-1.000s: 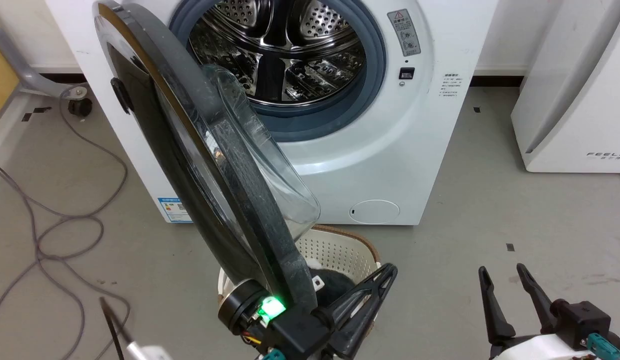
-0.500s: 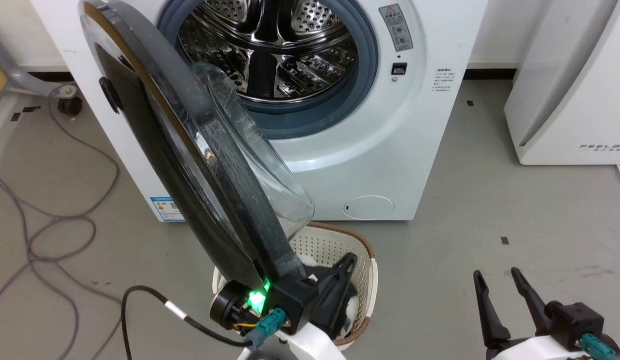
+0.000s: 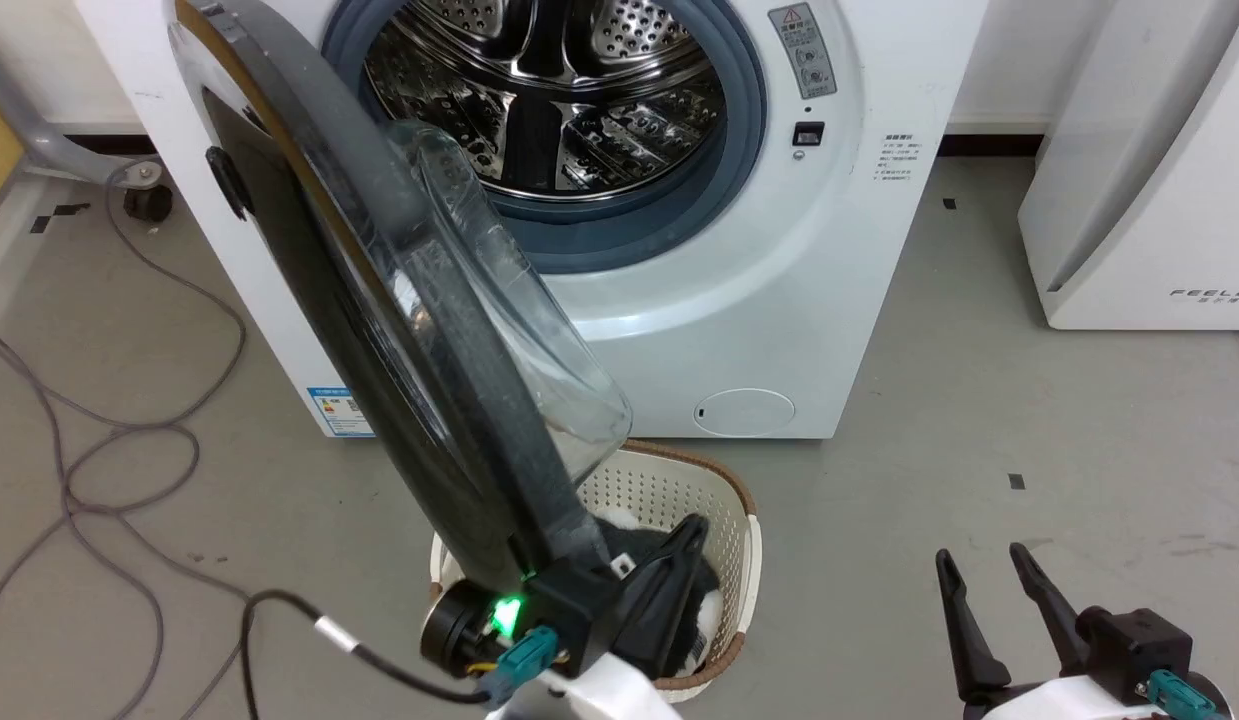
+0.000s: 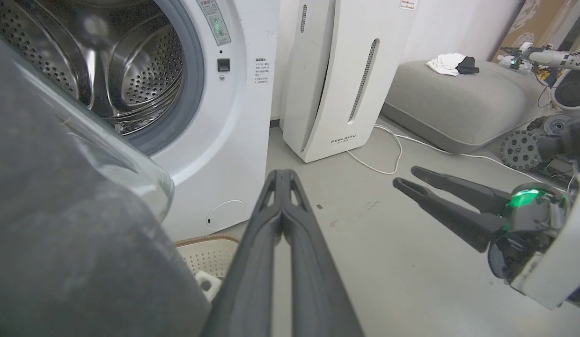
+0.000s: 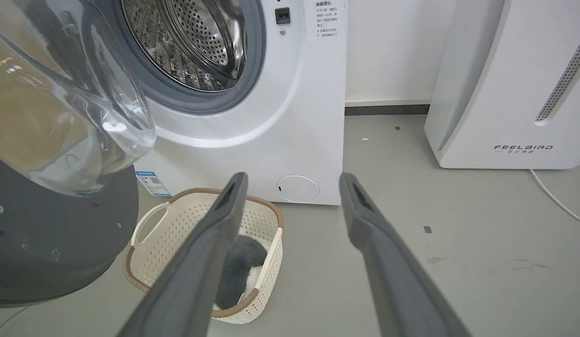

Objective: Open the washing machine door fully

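The white washing machine (image 3: 779, 300) stands ahead with its steel drum exposed. Its door (image 3: 459, 400) is swung out toward me, nearly edge-on, glass bowl facing right. My left gripper (image 3: 691, 530) is shut with nothing in it, low beside the door's bottom rim on the inner-face side, over the basket. In the left wrist view the closed fingers (image 4: 281, 174) point at the floor past the washer (image 4: 233, 117), with the grey door face (image 4: 60, 243) close on the left. My right gripper (image 3: 982, 555) hangs open at the lower right, well clear of the door (image 5: 51, 234).
A cream laundry basket (image 3: 679, 480) with dark and white cloth sits on the floor under the door's lower edge. The white FEELBIRD appliance (image 3: 1149, 200) stands to the right. Grey cables (image 3: 109, 440) loop on the floor at left. A grey cushion (image 4: 458, 103) lies beyond.
The head camera has shifted slightly. My left gripper has moved left and lower along the door's bottom rim. The door's angle looks much the same, and the right gripper has barely moved.
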